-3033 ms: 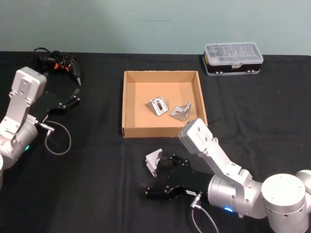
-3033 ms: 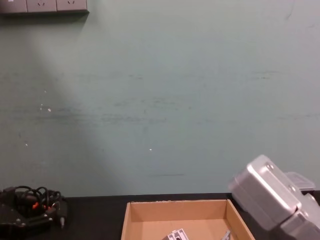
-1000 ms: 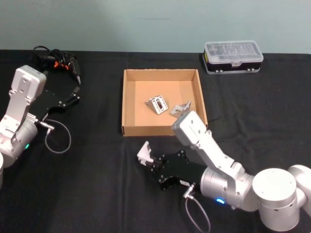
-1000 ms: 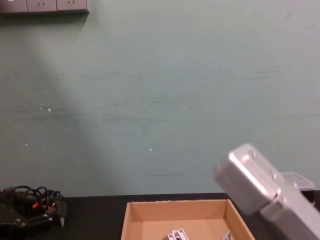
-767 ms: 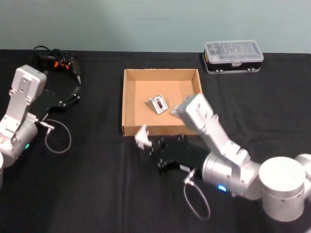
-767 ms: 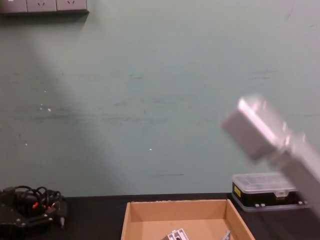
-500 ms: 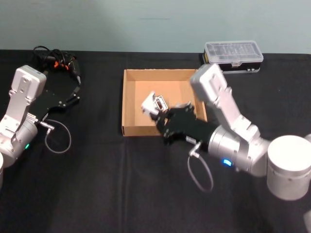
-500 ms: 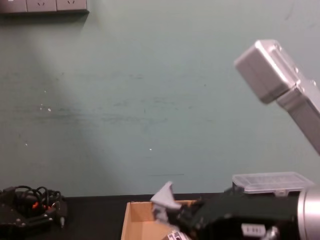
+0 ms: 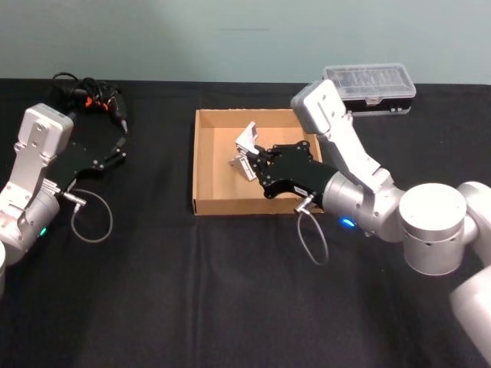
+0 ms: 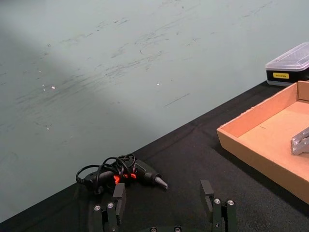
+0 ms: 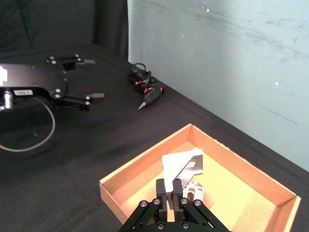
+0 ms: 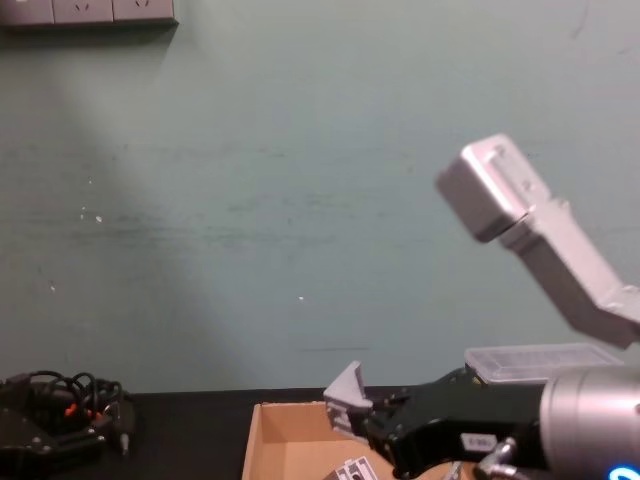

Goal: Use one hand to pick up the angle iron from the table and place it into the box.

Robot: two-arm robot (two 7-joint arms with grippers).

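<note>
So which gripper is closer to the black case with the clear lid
Right. The right gripper hangs over the cardboard box holding an angle iron, near the black case; the left gripper sits far across the table.

black case with clear lid point(image 9: 370, 86) and cabled black tool point(image 9: 90, 100) on black table point(image 9: 153, 291)

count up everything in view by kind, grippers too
angle irons: 2, held angle iron above the box, lying angle iron inside; the arm may hide more
box: 1
clear-lidded case: 1
corded screwdriver: 1
grippers: 2, right gripper fingers shut on the held one, left gripper parked open
total: 7
</note>
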